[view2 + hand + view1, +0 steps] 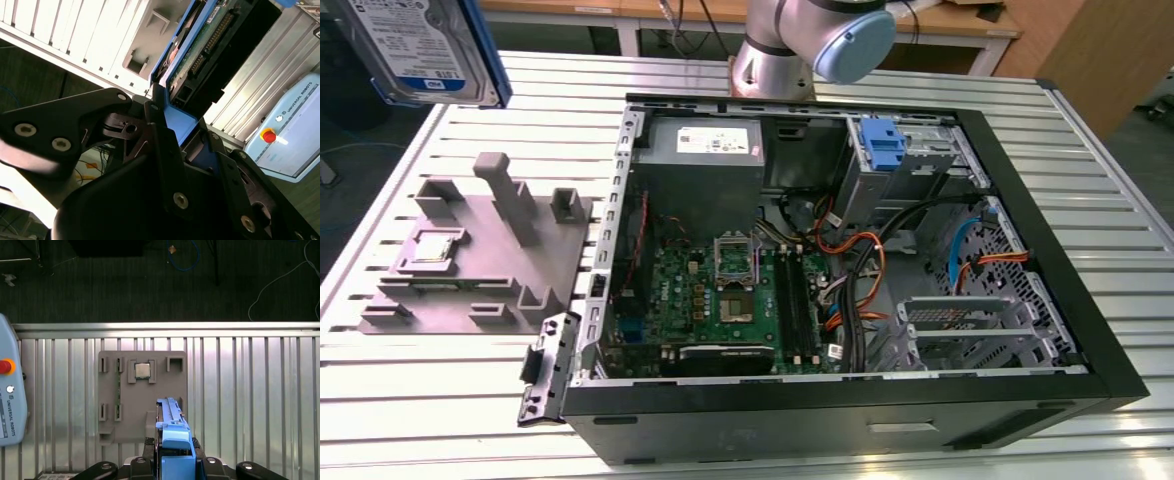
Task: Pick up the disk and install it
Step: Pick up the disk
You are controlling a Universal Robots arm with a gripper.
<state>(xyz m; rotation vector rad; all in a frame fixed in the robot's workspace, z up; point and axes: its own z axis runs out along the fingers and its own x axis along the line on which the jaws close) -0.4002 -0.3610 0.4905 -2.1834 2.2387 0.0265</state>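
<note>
Now hand (173,463) clamps disk (422,46) over gray fixture (480,215) w/ chip (143,371), PC case (854,418) beside.

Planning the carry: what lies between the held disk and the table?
In the first wrist view, the gray fixture, with a chip in it, lies on the table under the disk; nothing else sits between them.
</note>
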